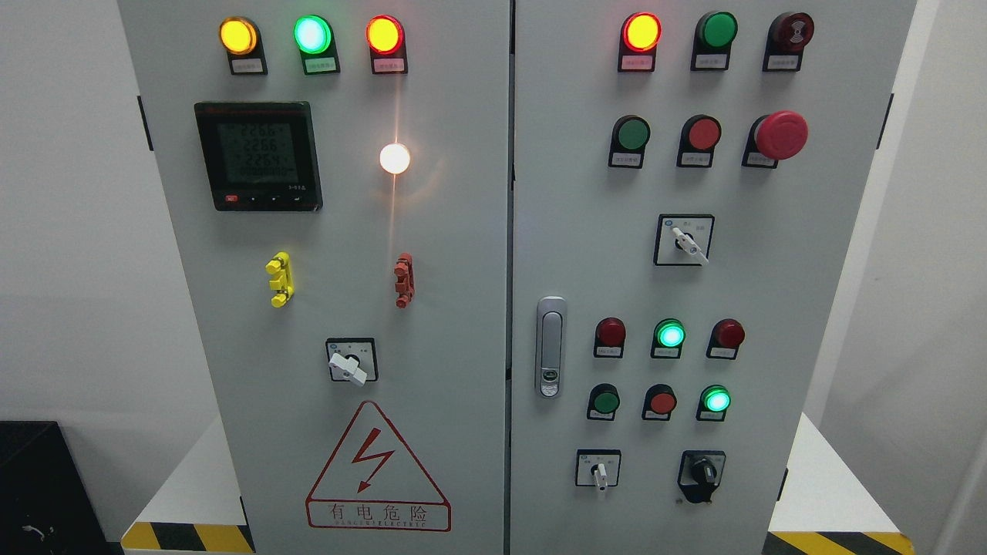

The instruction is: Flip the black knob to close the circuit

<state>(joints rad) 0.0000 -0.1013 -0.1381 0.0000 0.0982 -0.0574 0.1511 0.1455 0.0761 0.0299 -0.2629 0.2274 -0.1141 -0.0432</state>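
I cannot tell the state of my hands; neither one shows. Nearest, at 5 o'clock on the cabinet (463, 231), sits the black knob (702, 471) (its handle pointing down). Left of it is a white selector switch (598, 472). Farther, at 1 o'clock, the red mushroom button (780, 135).
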